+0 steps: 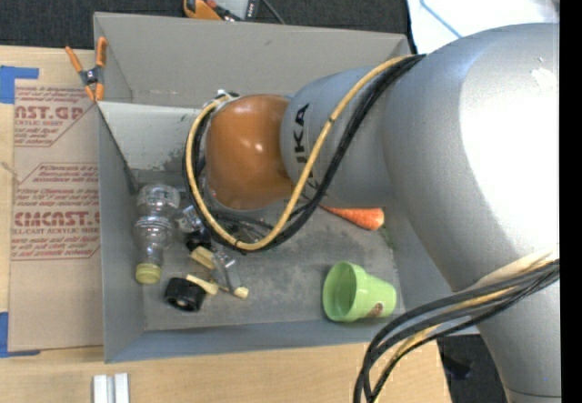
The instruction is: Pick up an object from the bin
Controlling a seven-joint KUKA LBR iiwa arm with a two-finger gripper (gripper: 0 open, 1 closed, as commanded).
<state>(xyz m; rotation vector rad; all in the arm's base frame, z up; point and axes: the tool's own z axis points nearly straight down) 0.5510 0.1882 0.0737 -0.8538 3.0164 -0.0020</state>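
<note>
Low over the bin (264, 55), orange-covered wrist (244, 151), beside clear bottle (155, 219), black cap (184, 293)

The bin (273, 55) is plain grey. Inside are a light green cup (357, 293), an orange carrot (356, 217), a clear bottle (155, 221) with a yellow cap (145, 274), and a black knob (183, 294).

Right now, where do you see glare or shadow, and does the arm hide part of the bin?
Camera view: the arm's grey shell shines brightly at the upper right, and its orange cover carries a soft highlight. Camera view: the arm shades the bin floor beneath it and hides the bin's right side. Camera view: the clear bottle glints; the green cup lies well lit.
</note>
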